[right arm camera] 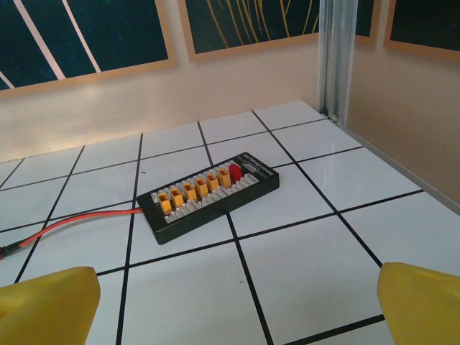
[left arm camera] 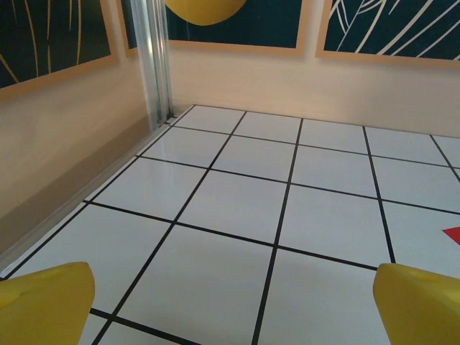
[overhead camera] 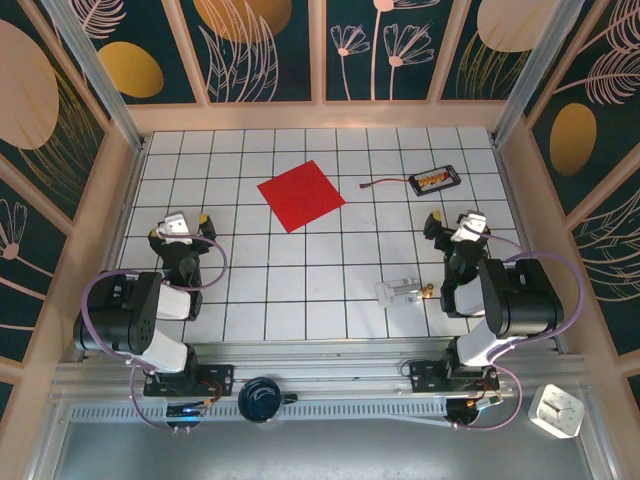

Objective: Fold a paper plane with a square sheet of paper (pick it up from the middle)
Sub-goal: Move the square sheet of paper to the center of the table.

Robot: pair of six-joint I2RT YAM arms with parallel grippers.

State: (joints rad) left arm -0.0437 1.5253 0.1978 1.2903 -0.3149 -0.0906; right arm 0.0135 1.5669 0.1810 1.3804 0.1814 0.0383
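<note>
The square sheet of paper [overhead camera: 300,195] is bright red and lies flat, turned like a diamond, on the white grid table at the back middle. One red corner of it [left arm camera: 453,233] shows at the right edge of the left wrist view. The paper plane is not folded yet. My left gripper [overhead camera: 180,225] rests at the near left, open, its yellow fingertips [left arm camera: 43,302] wide apart over bare tiles. My right gripper [overhead camera: 452,224] rests at the near right, open too, with nothing between its fingertips [right arm camera: 424,302].
A small black tray [right arm camera: 208,194] of yellow connectors, with a red cable [right arm camera: 72,223], lies just ahead of the right gripper. A small clear plastic piece [overhead camera: 400,292] lies near the right arm. Beige walls [overhead camera: 120,200] close in the table on three sides.
</note>
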